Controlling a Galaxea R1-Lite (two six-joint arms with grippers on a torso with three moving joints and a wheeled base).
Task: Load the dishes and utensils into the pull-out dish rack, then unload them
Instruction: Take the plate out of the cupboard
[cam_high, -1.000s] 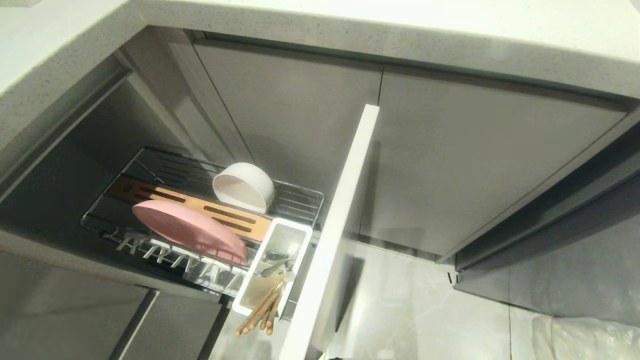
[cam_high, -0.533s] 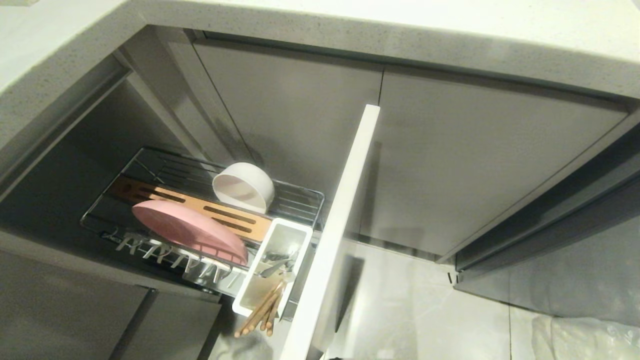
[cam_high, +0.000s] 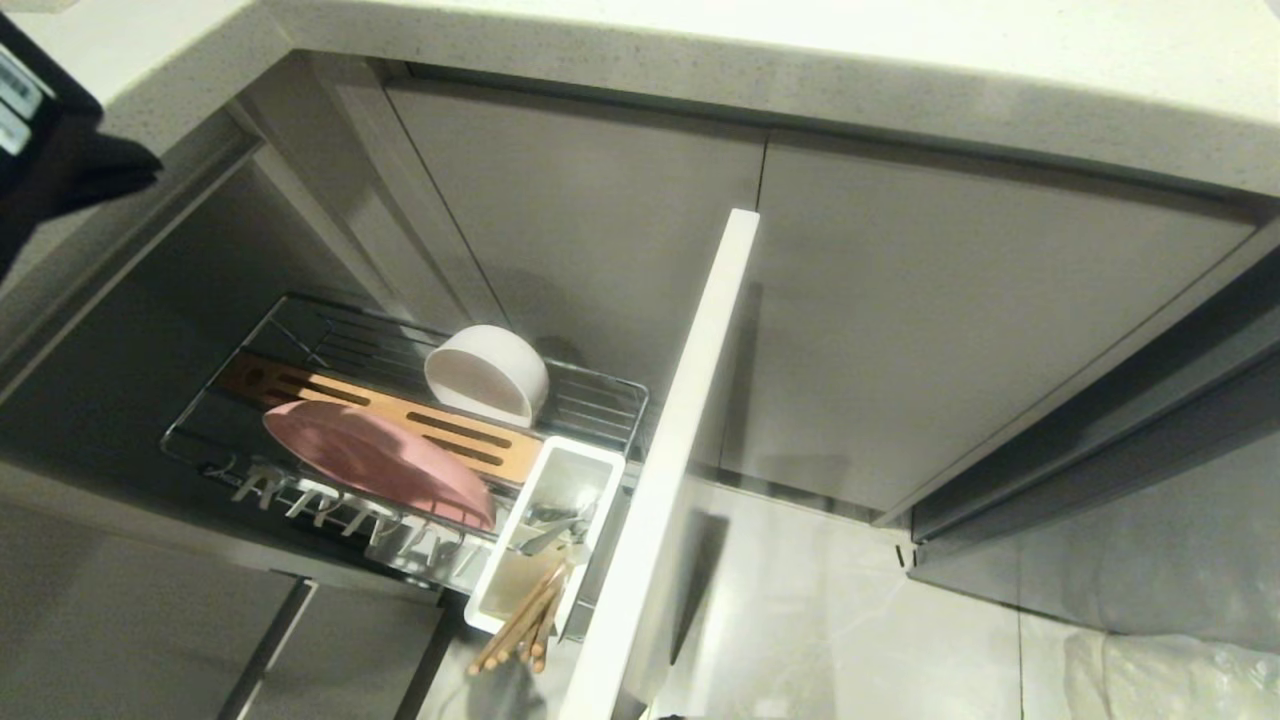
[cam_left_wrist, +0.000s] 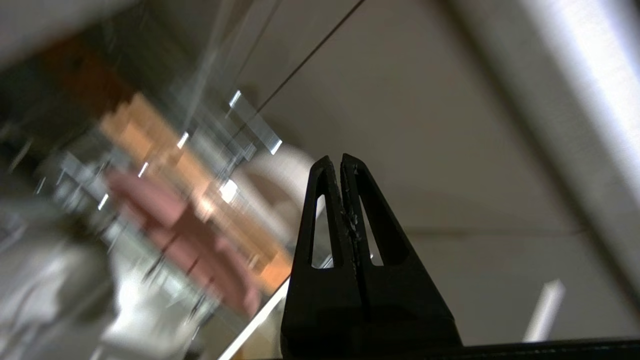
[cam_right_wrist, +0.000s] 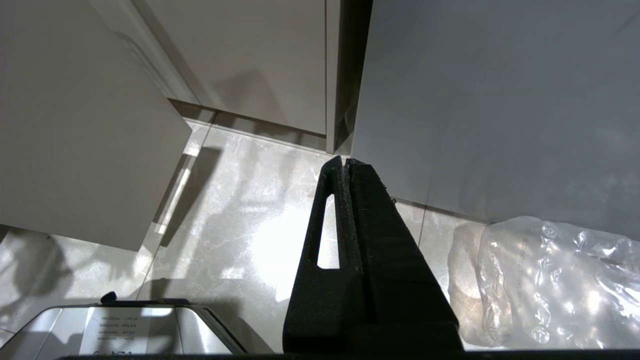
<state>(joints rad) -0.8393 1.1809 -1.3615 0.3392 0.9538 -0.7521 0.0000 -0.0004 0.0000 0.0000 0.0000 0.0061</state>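
Observation:
The pull-out dish rack (cam_high: 600, 385) stands drawn out of the cabinet, its pale front panel (cam_high: 680, 450) edge-on. A pink oval plate (cam_high: 380, 460) leans in the prongs, and a cream-white bowl (cam_high: 488, 373) lies on its side on the wire behind the wooden strip. The white caddy (cam_high: 515, 540) holds the wooden chopsticks (cam_high: 520, 630) and a silver fork (cam_high: 550, 535). My left arm (cam_high: 40, 150) shows at the upper left, above and left of the rack. Its gripper (cam_left_wrist: 342, 159) is shut and empty, with the plate (cam_left_wrist: 170, 225) and bowl (cam_left_wrist: 285, 180) blurred beyond. The right gripper (cam_right_wrist: 346, 160) hangs shut over the floor.
A speckled countertop (cam_high: 700, 40) overhangs the rack. Closed grey cabinet doors (cam_high: 950, 330) lie to the right of the front panel, with glossy floor tiles (cam_high: 820, 620) below. A clear plastic bag (cam_right_wrist: 550, 280) lies on the floor near the right gripper.
My left arm has swung into the head view at the upper left, where it was absent before. The dishes, utensils and rack have not moved.

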